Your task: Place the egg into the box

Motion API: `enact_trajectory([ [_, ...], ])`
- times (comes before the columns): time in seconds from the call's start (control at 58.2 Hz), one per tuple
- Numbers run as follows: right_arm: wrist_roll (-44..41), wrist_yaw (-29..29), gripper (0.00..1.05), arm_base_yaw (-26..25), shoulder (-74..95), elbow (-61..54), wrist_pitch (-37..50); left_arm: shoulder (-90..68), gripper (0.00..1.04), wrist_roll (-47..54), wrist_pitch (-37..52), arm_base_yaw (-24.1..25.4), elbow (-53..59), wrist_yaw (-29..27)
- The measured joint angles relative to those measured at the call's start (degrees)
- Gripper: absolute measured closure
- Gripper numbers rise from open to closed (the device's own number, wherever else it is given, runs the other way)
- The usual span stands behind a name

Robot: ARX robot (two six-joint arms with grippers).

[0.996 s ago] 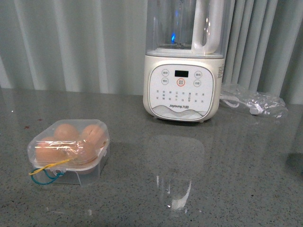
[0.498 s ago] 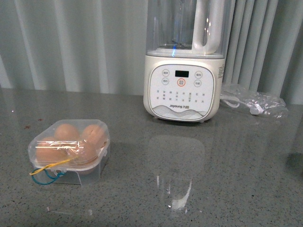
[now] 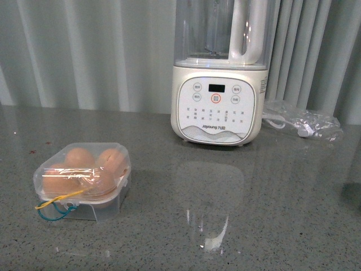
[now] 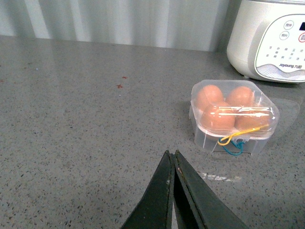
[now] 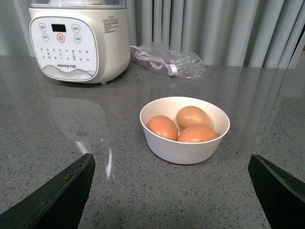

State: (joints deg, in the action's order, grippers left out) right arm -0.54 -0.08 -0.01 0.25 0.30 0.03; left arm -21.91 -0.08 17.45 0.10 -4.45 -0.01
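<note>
The box (image 3: 84, 195), a small clear-plastic case with its lid down, stands on the grey counter at the front left, with yellow and blue bands at its front. Several orange-brown eggs (image 3: 79, 158) show through the lid. The left wrist view has the same box (image 4: 205, 138), and my left gripper (image 4: 171, 153) is shut and empty a short way in front of it. In the right wrist view, three loose eggs (image 5: 163, 127) lie in a white bowl (image 5: 209, 148). My right gripper (image 5: 170, 156) is open, its fingers wide apart on the near side of the bowl. Neither arm shows in the front view.
A white blender (image 3: 218, 107) with a clear jar stands at the back centre, before a pale curtain. A crumpled clear bag with a white cable (image 3: 304, 125) lies to its right. The bowl is out of the front view.
A blue glint inside the blender jar has faded. The box and its eggs have not moved.
</note>
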Motion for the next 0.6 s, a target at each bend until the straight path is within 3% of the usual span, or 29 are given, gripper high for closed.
enact_trajectory([
  [0.601, 0.0, 0.0, 0.07, 0.0, 0.0, 0.0, 0.0, 9.9, 1.01, 0.0, -5.2, 0.0, 2.8, 0.0],
])
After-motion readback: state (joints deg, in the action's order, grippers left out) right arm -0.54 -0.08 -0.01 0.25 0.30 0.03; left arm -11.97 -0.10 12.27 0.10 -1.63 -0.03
